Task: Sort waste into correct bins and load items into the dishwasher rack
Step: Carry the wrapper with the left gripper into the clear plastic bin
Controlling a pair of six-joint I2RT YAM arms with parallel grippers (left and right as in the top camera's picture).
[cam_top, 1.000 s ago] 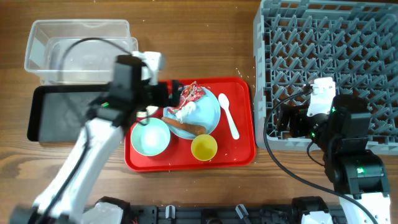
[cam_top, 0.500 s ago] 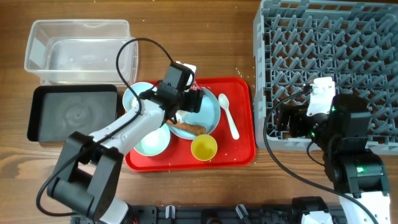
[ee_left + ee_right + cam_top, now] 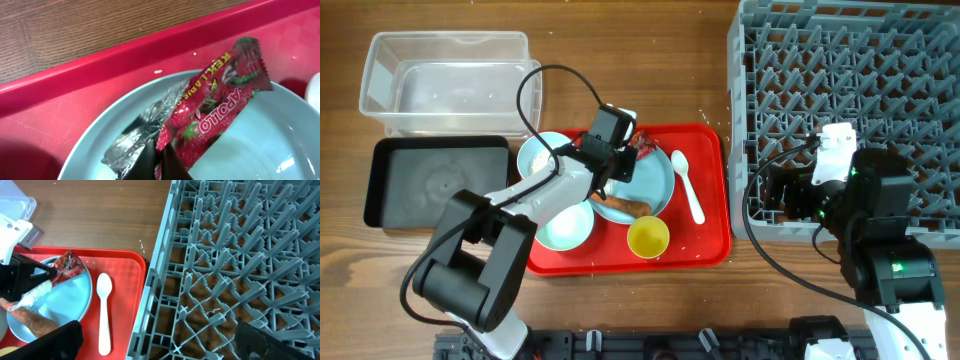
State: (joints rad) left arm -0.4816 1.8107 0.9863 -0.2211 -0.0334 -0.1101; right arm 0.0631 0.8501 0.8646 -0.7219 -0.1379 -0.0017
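Observation:
A crumpled red-and-white snack wrapper (image 3: 220, 100) lies on the round light-blue plate (image 3: 655, 185) on the red tray. My left gripper (image 3: 161, 159) is shut on the wrapper's silvery lower edge; from overhead it (image 3: 625, 160) sits over the plate's upper left. An orange-brown sausage stick (image 3: 620, 207) and a crumpled white tissue also rest on the plate. The white spoon (image 3: 688, 185) lies right of the plate, and the yellow cup (image 3: 647, 236) stands below it. My right gripper (image 3: 155, 350) is open above the left edge of the grey dishwasher rack (image 3: 850, 80).
The red serving tray (image 3: 712, 245) also carries a pale-green bowl (image 3: 563, 225), and a second bowl (image 3: 533, 155) is half hidden by my left arm. A clear tub (image 3: 445, 75) and a black tray (image 3: 430, 180) stand at the left. Stray grains (image 3: 705, 118) dot the wood.
My left arm swung in over the plate and its jaws closed on the wrapper. The right arm has not moved.

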